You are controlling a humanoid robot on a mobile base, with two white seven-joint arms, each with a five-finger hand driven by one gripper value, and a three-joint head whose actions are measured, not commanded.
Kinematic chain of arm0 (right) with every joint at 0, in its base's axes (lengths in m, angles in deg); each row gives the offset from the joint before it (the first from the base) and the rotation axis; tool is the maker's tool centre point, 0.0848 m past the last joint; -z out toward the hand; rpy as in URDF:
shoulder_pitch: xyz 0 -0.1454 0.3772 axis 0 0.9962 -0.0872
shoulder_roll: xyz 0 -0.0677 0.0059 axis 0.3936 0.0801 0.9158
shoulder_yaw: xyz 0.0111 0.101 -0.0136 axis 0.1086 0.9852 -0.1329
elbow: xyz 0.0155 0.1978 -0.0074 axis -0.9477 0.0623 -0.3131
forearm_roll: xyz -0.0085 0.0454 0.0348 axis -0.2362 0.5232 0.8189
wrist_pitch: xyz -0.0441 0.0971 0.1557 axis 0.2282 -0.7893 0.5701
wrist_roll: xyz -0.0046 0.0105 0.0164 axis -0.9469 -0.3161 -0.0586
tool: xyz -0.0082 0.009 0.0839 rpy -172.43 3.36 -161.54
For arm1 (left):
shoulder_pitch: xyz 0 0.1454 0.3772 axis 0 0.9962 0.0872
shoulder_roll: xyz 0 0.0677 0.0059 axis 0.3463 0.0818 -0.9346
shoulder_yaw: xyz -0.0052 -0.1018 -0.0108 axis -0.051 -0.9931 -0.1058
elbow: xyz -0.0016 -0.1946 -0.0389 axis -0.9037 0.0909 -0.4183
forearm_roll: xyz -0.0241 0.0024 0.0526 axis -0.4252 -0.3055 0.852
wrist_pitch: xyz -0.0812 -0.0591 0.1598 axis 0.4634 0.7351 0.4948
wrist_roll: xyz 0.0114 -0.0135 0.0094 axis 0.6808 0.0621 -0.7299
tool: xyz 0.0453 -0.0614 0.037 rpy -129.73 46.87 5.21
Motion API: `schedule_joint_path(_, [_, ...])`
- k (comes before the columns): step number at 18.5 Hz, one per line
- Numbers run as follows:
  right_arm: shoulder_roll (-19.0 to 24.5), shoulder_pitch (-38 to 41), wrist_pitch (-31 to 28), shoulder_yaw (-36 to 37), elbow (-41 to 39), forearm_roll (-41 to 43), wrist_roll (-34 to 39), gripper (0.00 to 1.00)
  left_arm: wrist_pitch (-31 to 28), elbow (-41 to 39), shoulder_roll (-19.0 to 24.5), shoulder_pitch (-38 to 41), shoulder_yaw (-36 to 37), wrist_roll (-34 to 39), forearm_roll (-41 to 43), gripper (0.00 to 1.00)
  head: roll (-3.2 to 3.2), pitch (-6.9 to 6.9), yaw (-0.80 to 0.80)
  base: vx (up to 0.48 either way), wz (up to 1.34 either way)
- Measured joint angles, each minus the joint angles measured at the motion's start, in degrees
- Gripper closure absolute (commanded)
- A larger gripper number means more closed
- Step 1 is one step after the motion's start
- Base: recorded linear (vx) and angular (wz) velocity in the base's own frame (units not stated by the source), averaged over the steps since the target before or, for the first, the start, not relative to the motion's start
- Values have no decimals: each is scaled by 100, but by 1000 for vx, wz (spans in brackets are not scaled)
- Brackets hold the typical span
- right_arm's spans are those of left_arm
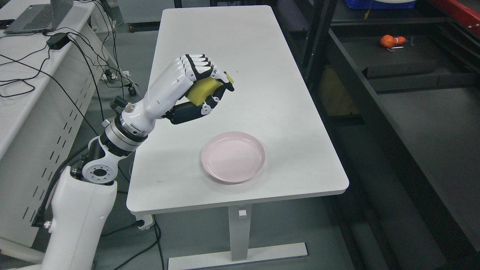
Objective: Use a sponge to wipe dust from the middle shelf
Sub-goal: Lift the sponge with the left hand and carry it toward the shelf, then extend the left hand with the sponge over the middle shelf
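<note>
While raised over the white table, left robot hand grasping yellow sponge, pink plate nearby

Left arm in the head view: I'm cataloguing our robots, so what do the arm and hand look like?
The left arm has glossy white shells, a silver-and-black ringed wrist joint and black cables alongside. The left hand has a white back, white finger segments with black joints and a black palm.

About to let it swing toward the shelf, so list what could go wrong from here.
1. The yellow sponge is squeezed deep inside the left hand, so its black-and-white fingers may rub the dark metal shelf instead.
2. Swinging right could clip the shelf's upright post.
</note>
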Motion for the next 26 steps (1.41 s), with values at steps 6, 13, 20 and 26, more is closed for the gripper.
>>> schedule_joint_path(6, [0, 0, 0, 0, 0, 0, -15, 0, 0, -56, -71, -158, -130, -52, -88, 100, 0, 0, 0, -193, -166])
schedule_joint_path(13, [0, -1, 0, 0, 0, 0, -19, 0, 0, -78, -224, -570, 336, -95, -110, 100, 0, 0, 0, -204, -362])
schedule_joint_path(20, [0, 1, 0, 0, 0, 0, 3, 0, 0, -28, -459, -1294, 1279, -92, -112, 100, 0, 0, 0, -209, -789])
schedule_joint_path(26, [0, 3, 0, 0, 0, 0, 4, 0, 0, 111, -756, -1616, 2079, -103, -65, 100, 0, 0, 0, -200, -984])
